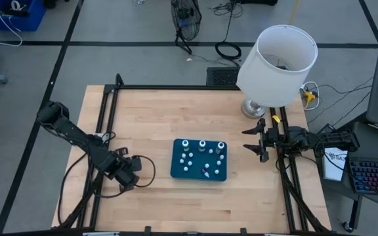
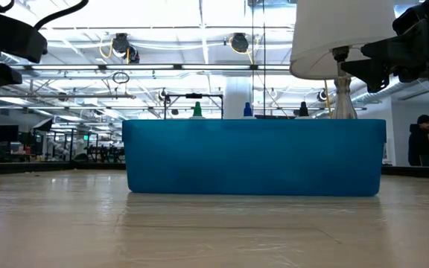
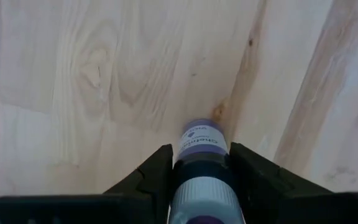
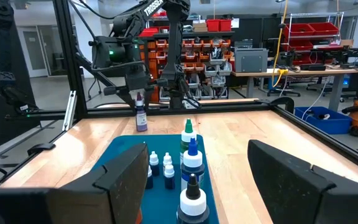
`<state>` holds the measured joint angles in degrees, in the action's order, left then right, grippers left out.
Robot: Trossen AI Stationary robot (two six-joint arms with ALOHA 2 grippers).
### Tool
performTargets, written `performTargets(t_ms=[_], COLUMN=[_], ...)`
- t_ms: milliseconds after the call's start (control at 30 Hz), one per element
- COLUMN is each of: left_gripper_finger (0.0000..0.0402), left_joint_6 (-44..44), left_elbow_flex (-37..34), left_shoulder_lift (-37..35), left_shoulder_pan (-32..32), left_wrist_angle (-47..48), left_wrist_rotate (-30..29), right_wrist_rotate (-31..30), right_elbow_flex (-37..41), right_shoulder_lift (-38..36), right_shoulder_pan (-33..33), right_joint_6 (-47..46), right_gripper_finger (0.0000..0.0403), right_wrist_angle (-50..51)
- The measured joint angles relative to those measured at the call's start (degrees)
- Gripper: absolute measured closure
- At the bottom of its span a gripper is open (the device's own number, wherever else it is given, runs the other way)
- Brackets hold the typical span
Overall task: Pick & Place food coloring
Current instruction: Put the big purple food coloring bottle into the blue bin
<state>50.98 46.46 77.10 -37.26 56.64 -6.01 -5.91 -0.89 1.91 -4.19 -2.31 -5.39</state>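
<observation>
Left wrist view | food coloring bottle (image 3: 202, 163): purple label, pale cap | between left hand (image 3: 201, 180) fingers

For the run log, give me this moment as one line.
left gripper: around purple food coloring bottle over bare table, left of teal tray | right gripper: open, waiting right of tray | other bottles in tray

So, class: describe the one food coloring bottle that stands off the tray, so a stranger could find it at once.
Start at the teal tray mid-table, then look to the left arm's side. There the left gripper sits over a bottle upright on the bare wood. Unlike the others it has a purple body and stands alone, outside the tray.
</observation>
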Motion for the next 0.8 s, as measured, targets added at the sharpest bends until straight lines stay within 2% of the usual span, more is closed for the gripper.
performTargets(t_ms=[67,100,300,433,533,600,800], left_gripper_finger=[0.0256,0.0241,0.0087,0.0034,0.0027,0.0037,0.0114], left_joint_6=[2.0,2.3,2.7,3.8,3.9,3.9,3.8], left_elbow_flex=[0.0,0.0,0.0,0.0,0.0,0.0,0.0], left_shoulder_lift=[0.0,0.0,0.0,0.0,0.0,0.0,0.0], left_shoulder_pan=[0.0,0.0,0.0,0.0,0.0,0.0,0.0], left_wrist_angle=[0.0,0.0,0.1,0.2,0.2,0.4,2.2], left_wrist_rotate=[0.2,0.6,3.6,3.3,3.2,3.3,4.5], right_wrist_rotate=[0.0,0.0,0.0,0.0,0.0,0.0,0.0], right_elbow_flex=[0.0,0.0,0.0,0.0,0.0,0.0,0.0], right_shoulder_lift=[0.0,0.0,0.0,0.0,0.0,0.0,0.0], right_shoulder_pan=[0.0,0.0,0.0,0.0,0.0,0.0,0.0], right_joint_6=[0.0,0.0,0.0,0.0,0.0,0.0,0.0], right_gripper_finger=[0.014,0.014,0.014,0.014,0.014,0.014,0.014], right_wrist_angle=[0.0,0.0,0.0,0.0,0.0,0.0,0.0])
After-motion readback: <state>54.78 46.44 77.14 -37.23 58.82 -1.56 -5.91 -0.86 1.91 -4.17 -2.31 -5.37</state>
